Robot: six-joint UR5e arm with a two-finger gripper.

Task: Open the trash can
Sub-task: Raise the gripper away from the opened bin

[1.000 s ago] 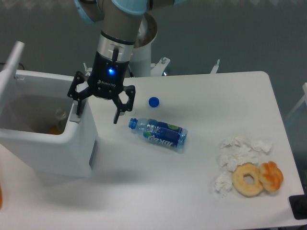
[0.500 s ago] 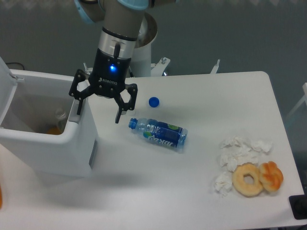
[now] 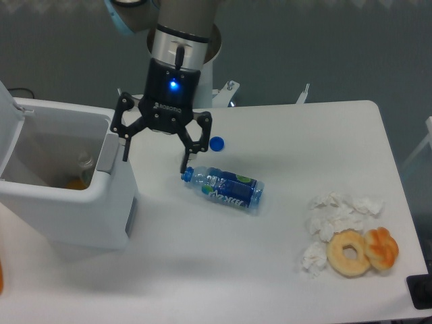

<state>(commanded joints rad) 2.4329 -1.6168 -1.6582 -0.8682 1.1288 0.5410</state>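
At your 9 o'clock side the trash can stands on the tabletop, its lid up and the inside open to view. Your hand hangs just beside its right rim with fingers spread wide, holding nothing. A bottle lies at 3 o'clock from the hand, near a blue cap.

arm: we reach in from the top, wrist tilted well off straight down | gripper: we hold it spread wide, nothing between the fingers | fingers: black, tips pointing down, one on each side | wrist: blue light lit on the black body
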